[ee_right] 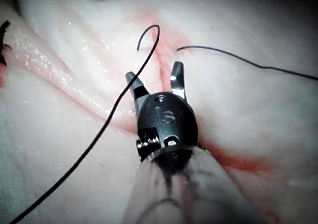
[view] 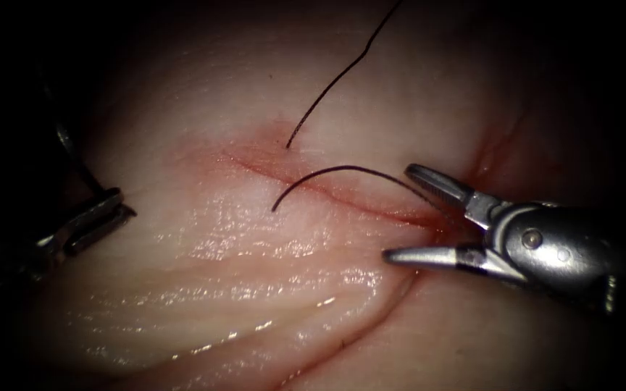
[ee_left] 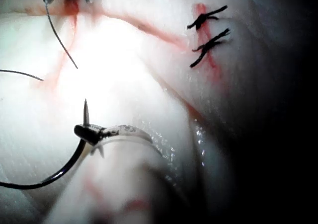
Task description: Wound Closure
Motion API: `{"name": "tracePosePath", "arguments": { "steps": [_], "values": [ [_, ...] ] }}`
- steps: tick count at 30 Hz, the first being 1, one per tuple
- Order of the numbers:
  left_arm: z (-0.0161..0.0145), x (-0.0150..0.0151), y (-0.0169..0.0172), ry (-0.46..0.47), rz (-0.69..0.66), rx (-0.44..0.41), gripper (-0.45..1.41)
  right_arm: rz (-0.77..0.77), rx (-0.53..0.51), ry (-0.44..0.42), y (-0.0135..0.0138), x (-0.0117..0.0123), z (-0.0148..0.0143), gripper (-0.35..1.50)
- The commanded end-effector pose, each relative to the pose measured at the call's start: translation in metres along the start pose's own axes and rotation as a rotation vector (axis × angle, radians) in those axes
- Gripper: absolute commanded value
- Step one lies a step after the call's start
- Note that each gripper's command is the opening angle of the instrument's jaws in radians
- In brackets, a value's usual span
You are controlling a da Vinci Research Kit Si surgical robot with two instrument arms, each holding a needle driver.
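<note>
Jaws of R tool (view: 400,217) wide open, empty; L tool (ee_left: 92,132) grips needle (ee_left: 85,112).

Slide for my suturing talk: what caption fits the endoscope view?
Right tool, jaws open and empty, beside the cut in the tissue; thread lies above it.

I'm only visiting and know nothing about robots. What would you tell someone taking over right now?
Left tool: left of the cut, shut on the needle near one end, out of the tissue.
Right tool: open, holding nothing, at the cut's right end.
Thread: one strand enters the tissue beside the cut.
Done: two knotted stitches.
Left: the open cut.
</note>
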Motion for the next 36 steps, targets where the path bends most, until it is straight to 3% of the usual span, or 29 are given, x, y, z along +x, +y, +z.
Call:
{"name": "tracePosePath", "arguments": {
  "steps": [1, 14, 24, 29, 36],
  "values": [
    [0.0007, 0.0001, 0.0003, 0.001, 0.000, 0.000, -0.45, -0.011, 0.007, -0.008, 0.0000, -0.0005, 0.0025, 1.25],
    [0.0007, 0.0001, 0.0004, -0.002, 0.000, -0.001, -0.45, 0.028, 0.058, -0.011, -0.0005, -0.0033, 0.0092, 1.21],
    [0.0007, 0.0001, 0.0004, -0.002, 0.001, -0.001, -0.45, 0.032, 0.062, -0.003, -0.0005, -0.0023, 0.0098, 1.06],
    [0.0006, 0.0001, 0.0004, -0.001, 0.001, -0.002, -0.45, 0.033, 0.065, -0.001, -0.0004, -0.0023, 0.0096, 0.86],
    [0.0006, 0.0001, 0.0004, -0.001, 0.001, -0.002, -0.45, 0.039, 0.061, 0.020, -0.0004, -0.0008, 0.0092, 0.83]
  ]
}}
